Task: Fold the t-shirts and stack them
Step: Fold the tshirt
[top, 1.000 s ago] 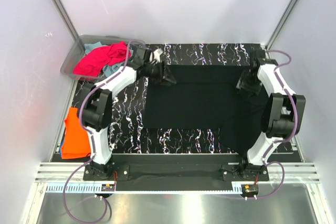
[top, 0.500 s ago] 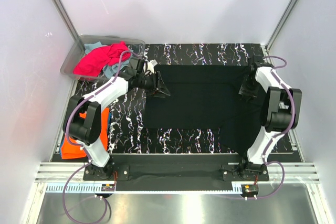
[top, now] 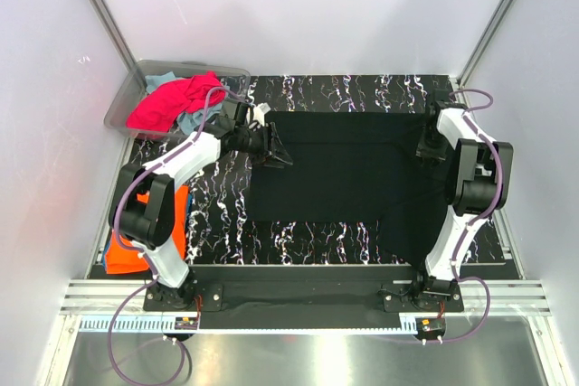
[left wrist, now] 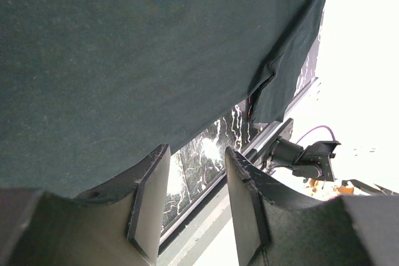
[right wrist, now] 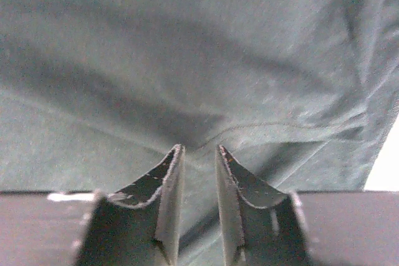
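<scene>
— What's the surface?
— A black marbled table.
— What lies on it?
— Black t-shirt spread at centre; clear bin at ten o'clock; orange t-shirt at eight.

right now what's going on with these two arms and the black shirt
The black t-shirt lies spread flat on the marbled table. The left hand is at its far left corner, the right hand at its far right edge, fingers closing around a cloth fold. More shirts sit in the clear bin, and an orange shirt lies at the table's left.

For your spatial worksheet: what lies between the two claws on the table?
The spread black t-shirt fills the stretch between the left claw and right claw, seen in the top view.
</scene>
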Robot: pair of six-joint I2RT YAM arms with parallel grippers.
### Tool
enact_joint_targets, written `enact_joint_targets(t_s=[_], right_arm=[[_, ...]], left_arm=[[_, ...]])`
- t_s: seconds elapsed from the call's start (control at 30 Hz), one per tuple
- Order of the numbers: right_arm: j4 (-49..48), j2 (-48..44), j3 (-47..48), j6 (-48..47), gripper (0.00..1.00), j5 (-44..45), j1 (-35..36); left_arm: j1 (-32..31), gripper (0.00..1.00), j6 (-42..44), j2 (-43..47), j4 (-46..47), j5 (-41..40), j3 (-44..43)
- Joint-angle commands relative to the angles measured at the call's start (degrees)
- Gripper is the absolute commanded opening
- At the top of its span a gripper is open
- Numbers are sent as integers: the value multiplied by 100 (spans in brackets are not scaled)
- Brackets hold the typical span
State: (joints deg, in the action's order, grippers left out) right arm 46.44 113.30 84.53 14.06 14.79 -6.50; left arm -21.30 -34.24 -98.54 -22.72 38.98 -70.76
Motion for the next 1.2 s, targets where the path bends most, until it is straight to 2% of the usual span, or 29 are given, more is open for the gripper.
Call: enact_joint_targets(t_s=[0.0, 0.13, 0.23, 0.4, 0.5, 1.17], right_arm=[[-47, 140, 292, 17, 31, 437, 0], [-29, 342, 511, -9, 26, 367, 0], [-3, 369, 617, 26, 26, 253, 0], [59, 62, 504, 52, 42, 33, 0], [76, -79, 328, 44, 44, -28, 0], [-91, 175, 63, -185, 36, 86, -26]], left_arm=[[47, 45, 110, -42, 136, 206, -113], [65, 45, 128, -60, 127, 189, -104], [100, 45, 119, -95, 128, 215, -122], [117, 45, 111, -174, 127, 250, -140], [152, 44, 102, -192, 127, 277, -148], [214, 44, 137, -192, 75, 242, -175]])
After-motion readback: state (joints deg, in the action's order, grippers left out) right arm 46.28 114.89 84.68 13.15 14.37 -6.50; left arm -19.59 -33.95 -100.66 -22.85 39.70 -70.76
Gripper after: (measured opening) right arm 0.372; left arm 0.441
